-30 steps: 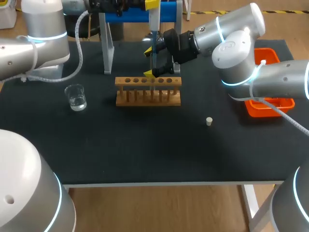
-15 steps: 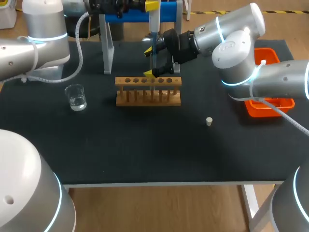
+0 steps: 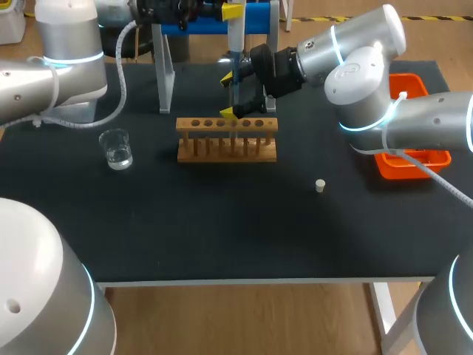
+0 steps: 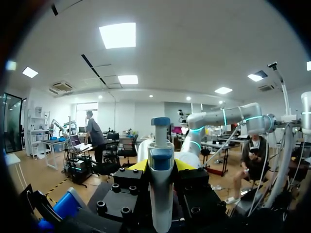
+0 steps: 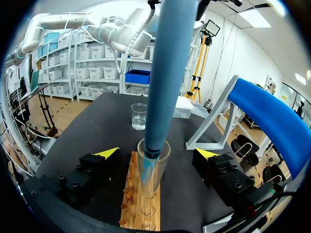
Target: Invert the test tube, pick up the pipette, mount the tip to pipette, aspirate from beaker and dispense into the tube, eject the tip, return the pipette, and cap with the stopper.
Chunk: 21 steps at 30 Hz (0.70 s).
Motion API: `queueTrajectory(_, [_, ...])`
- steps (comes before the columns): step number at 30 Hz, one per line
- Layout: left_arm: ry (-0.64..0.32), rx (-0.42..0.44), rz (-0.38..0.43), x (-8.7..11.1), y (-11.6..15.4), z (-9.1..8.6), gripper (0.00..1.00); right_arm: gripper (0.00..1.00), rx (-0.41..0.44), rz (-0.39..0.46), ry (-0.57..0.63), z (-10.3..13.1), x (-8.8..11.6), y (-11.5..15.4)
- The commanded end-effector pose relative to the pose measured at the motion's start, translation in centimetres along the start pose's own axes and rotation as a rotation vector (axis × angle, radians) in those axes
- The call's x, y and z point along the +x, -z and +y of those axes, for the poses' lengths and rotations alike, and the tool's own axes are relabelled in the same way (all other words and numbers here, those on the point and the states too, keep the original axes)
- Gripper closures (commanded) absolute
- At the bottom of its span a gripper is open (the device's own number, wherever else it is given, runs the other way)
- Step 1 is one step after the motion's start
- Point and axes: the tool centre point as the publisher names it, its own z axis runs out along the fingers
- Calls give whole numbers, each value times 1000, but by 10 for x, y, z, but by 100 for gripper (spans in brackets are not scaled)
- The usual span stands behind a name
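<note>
tube [image 5: 153,171] appears to stand upright in the rack [image 3: 227,148], directly between the fingers of the right gripper [image 5: 158,153]. its yellow tips sit off the glass on either side with a gap showing, so that gripper is released and only brackets the tube. the left gripper [image 4: 161,165] is clenched on the pipette [image 4: 161,194], yellow tips against its body from both sides, holding it upright above the rack. the blue tip [image 5: 163,73] runs down into the tube's mouth, its end well below the rim. this reads as the dispense step. to do it well, i'd judge the pipette should be held plumb with the tip centred in the mouth, so it neither leans on the rim nor tilts the tube in its hole. the plunger should go down slowly so the liquid runs down inside rather than splashing, and the tip should lift straight out so it cannot drag the tube along. the right fingers could close lightly to steady the glass if it wobbles. whether any liquid is in the tube yet i cannot tell. the beaker [image 3: 116,148] stands well apart from the rack on the left arm's side. the stopper [image 3: 320,186] lies on the table, well apart from the rack on the right arm's side, not yet used.
</note>
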Motion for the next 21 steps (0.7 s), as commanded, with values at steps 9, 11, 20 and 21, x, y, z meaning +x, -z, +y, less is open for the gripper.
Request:
queueTrajectory(9, [-4,4,-4,-3,5,2,100,0,2,3,0,0,-1,1])
queueTrajectory(11, [-4,5,-5,-3,5,2,100,0,2,3,0,0,-1,1])
queueTrajectory(20, [-6,6,-7,-4,6,2,100,0,2,3,0,0,-1,1])
queueTrajectory(21, [-5,6,-7,-4,6,2,100,0,2,3,0,0,-1,1])
